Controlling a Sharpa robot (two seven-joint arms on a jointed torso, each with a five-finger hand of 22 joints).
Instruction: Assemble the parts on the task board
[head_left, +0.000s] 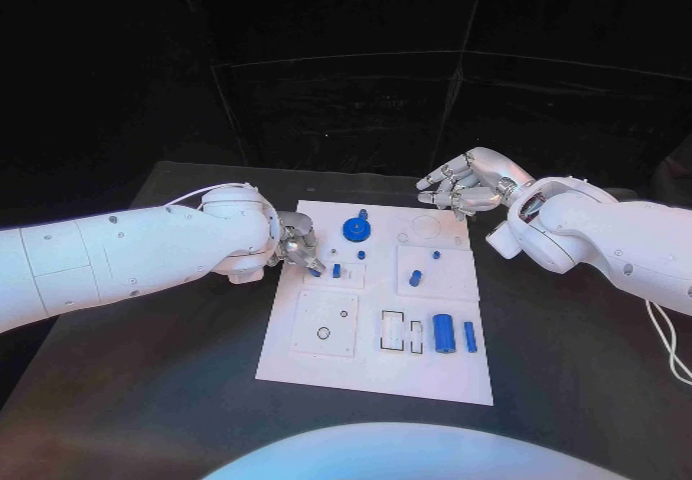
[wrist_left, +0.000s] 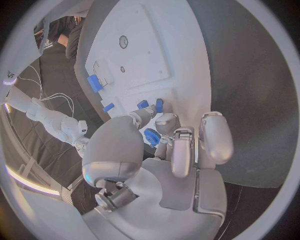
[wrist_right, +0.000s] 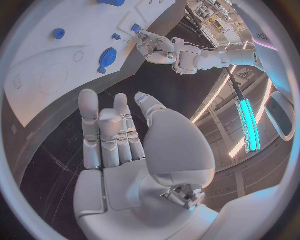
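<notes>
The task board (head_left: 325, 365) lies in the middle of the black table (head_left: 144, 400), its long side running from near to far.

The left hand (head_left: 297, 248) is over the board's left edge, fingers bunched downward. Its fingertips pinch a small blue part (head_left: 315, 270) at the board's left side, just beside a blue peg (head_left: 336, 270) that stands in an oblong plate there. In the left wrist view the same part (wrist_left: 143, 104) sits at the tip of the thumb, with a second blue piece (wrist_left: 159, 105) touching or just beside it; which of the 2 the fingers actually grip cannot be told.

The right hand (head_left: 464, 182) hovers above the board's far right corner, holding nothing. Its fingers are bent and side by side, the thumb set apart.

A blue gear (head_left: 355, 230) lies on the far part of the board, and a short blue peg (head_left: 415, 278) sits right of center. Near the right near edge, a blue cylinder (head_left: 443, 333) and a thinner blue pin (head_left: 470, 337) lie side by side.
</notes>
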